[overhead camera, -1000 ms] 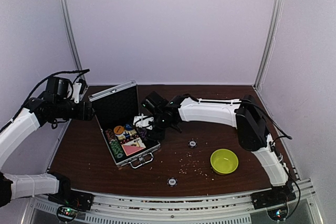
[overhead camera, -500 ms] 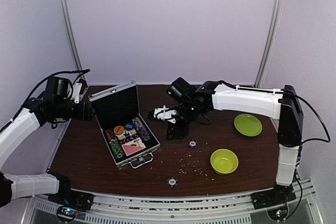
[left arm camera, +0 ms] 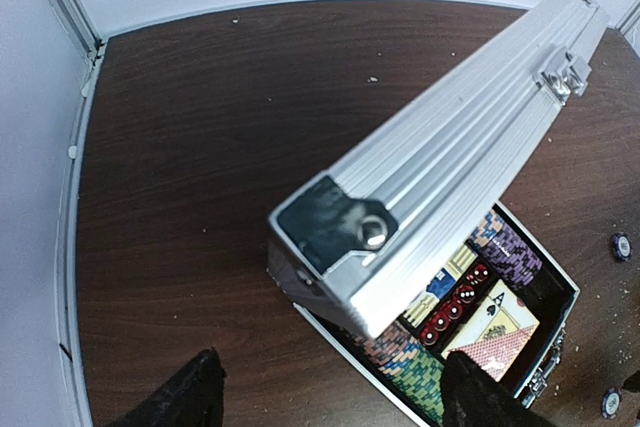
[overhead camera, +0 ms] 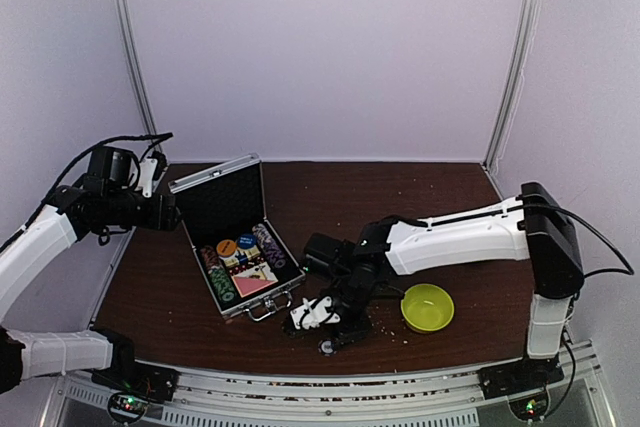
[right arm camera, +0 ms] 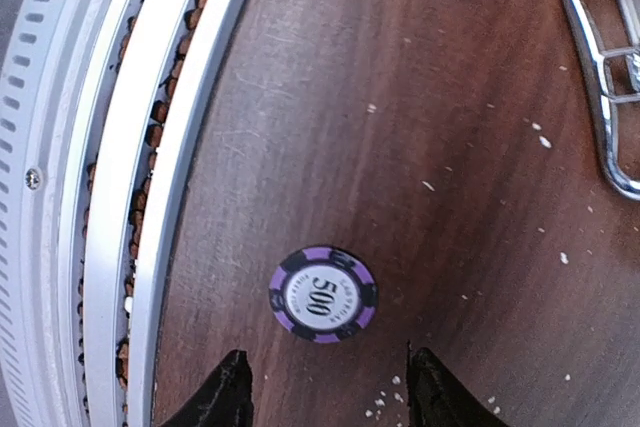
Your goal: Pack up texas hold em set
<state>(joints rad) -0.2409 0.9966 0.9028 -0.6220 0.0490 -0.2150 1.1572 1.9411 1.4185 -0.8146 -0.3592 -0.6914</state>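
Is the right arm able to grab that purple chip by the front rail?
Probably yes. The right gripper hangs right above the purple 500 chip, jaws apart, and nothing blocks it.

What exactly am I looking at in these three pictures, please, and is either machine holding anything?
These are two robot arms bolted at the near edge of a brown table. One picture comes from a fixed camera above and behind them; the other two come from small cameras on the wrists, so each shows its own two fingers at the bottom. On the table stand an open silver case with poker chips and cards inside, and a green bowl. The left gripper is open by the outer side of the raised lid, holding nothing that I can see. The right gripper hangs open over a loose purple chip, not yet gripping it.
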